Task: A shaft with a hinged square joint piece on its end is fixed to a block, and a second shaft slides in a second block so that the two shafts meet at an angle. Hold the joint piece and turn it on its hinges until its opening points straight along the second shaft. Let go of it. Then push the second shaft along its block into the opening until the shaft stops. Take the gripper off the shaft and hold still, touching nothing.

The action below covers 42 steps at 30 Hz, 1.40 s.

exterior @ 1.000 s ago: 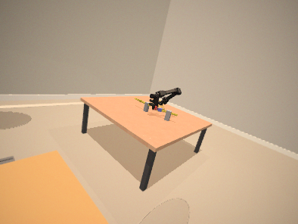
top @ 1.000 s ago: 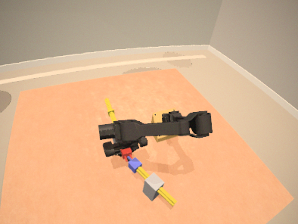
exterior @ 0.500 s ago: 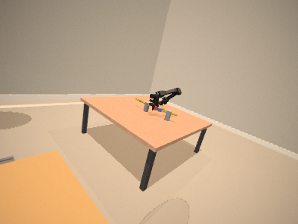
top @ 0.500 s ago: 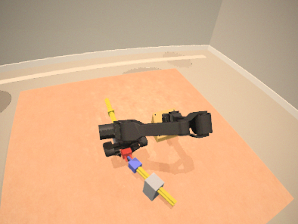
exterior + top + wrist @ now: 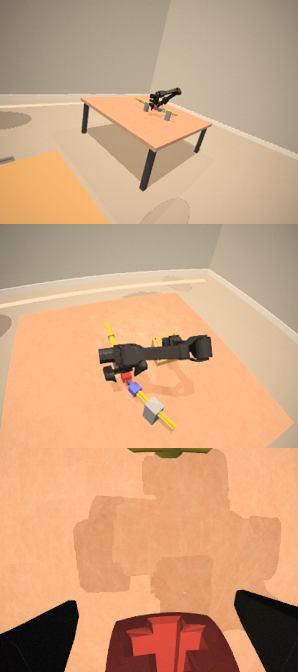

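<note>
The red square joint piece (image 5: 125, 378) sits on the end of the fixed shaft, next to a blue hinge part (image 5: 134, 388) and the grey block (image 5: 153, 410) (image 5: 167, 116). Its cross-shaped opening (image 5: 165, 645) faces the end of the second yellow shaft (image 5: 110, 334), with a bare gap of table between them. My gripper (image 5: 125, 374) (image 5: 158, 605) (image 5: 154, 105) is open. Its fingers stand wide on either side of the joint piece, apart from it. The second grey block (image 5: 146, 107) is hidden under the arm in the top view.
The fixed yellow shaft (image 5: 167, 421) runs on past the grey block toward the table's front. The arm's yellow base (image 5: 158, 344) stands behind the parts. The orange table (image 5: 57, 394) (image 5: 151, 132) stands on dark legs, with a wall to the right.
</note>
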Each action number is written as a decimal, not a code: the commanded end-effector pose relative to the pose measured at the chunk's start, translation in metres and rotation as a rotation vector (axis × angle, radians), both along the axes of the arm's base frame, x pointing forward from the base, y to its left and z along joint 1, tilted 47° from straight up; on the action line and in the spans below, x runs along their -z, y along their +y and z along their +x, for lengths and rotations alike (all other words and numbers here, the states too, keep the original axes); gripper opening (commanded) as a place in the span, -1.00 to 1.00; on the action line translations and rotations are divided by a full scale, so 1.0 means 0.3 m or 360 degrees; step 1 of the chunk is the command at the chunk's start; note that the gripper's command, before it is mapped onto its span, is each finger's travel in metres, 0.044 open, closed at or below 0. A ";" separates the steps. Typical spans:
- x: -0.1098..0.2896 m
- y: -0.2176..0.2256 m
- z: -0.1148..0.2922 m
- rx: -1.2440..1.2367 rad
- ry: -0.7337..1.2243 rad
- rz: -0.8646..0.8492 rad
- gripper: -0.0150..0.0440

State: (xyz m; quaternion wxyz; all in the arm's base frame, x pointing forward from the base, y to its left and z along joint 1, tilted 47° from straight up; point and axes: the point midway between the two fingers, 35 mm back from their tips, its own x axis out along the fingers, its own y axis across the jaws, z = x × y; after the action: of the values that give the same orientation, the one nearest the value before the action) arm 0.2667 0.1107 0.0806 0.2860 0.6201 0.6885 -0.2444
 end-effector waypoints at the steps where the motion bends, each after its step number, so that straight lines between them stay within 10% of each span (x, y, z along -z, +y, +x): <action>1: 0.000 0.000 0.000 0.0000 0.0001 0.0000 1.00; 16: -0.081 -0.064 0.007 -0.0019 -0.0042 -0.0254 1.00; 42: -0.289 -0.307 0.041 -0.0919 -0.1080 -0.0119 1.00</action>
State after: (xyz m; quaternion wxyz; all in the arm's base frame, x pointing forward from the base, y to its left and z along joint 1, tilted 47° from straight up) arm 0.2779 0.0260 0.1608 0.5556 0.4529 0.6972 0.0060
